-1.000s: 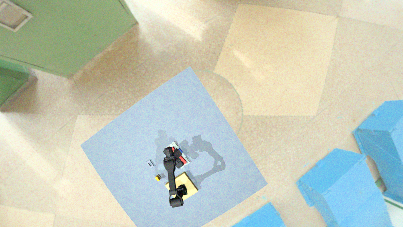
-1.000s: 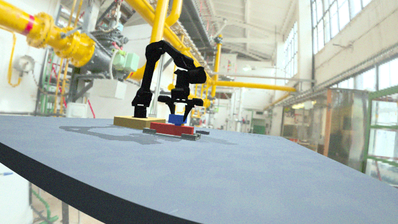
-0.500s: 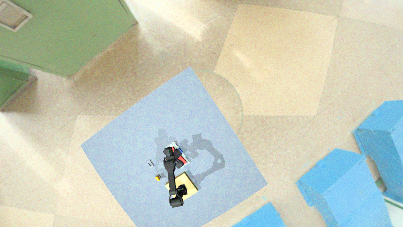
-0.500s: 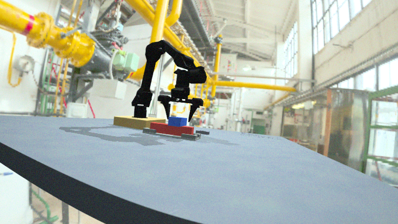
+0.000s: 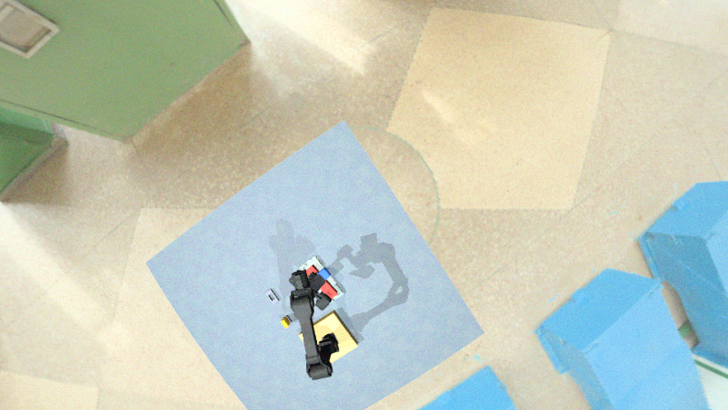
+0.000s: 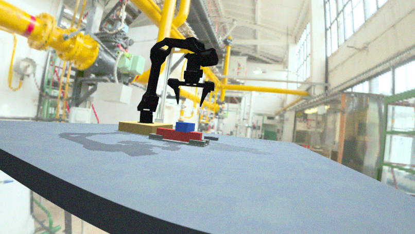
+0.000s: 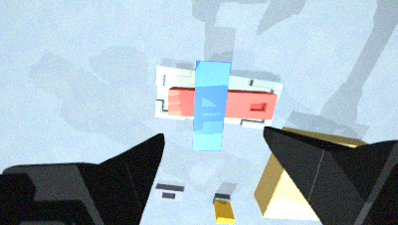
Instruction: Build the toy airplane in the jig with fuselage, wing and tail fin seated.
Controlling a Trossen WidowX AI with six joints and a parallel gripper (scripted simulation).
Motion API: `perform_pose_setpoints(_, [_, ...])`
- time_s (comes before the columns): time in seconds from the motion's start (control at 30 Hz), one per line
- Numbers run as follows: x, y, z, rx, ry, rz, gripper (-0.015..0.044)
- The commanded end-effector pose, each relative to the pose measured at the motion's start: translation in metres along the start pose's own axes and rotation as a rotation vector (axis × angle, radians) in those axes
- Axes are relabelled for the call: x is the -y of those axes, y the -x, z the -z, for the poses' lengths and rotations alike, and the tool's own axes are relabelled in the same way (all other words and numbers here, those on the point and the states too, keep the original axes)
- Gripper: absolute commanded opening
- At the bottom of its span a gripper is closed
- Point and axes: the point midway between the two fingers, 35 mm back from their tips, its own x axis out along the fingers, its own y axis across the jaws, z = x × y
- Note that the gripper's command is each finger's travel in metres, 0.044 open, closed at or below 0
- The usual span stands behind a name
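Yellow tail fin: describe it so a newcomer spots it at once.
On the blue-grey tabletop, find the tan square block under the black arm. Beside it lies the small yellow tail fin, the only yellow piece there.

The wing (image 5: 324, 274) (image 6: 185, 127) (image 7: 211, 107) lies across the fuselage (image 5: 329, 290) (image 6: 174, 134) (image 7: 249, 104), which sits in the cradle (image 5: 315, 261) (image 6: 198, 142) (image 7: 174, 73).

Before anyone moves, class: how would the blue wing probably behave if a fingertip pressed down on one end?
The blue wing looks stiff: its edges run straight, without visible sag. It might tip, since both ends overhang the narrower red fuselage. Rolling seems unlikely, given its flat faces.
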Motion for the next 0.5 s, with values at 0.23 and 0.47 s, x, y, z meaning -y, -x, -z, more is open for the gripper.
perform_pose_setpoints(0.23, [-0.0011, 0.0012, -0.0010, 0.001, 0.916, 0.003, 0.0440])
perform_pose_setpoints(0.47, [-0.0014, 0.0011, -0.0012, 0.001, 1.291, 0.003, 0.0440])
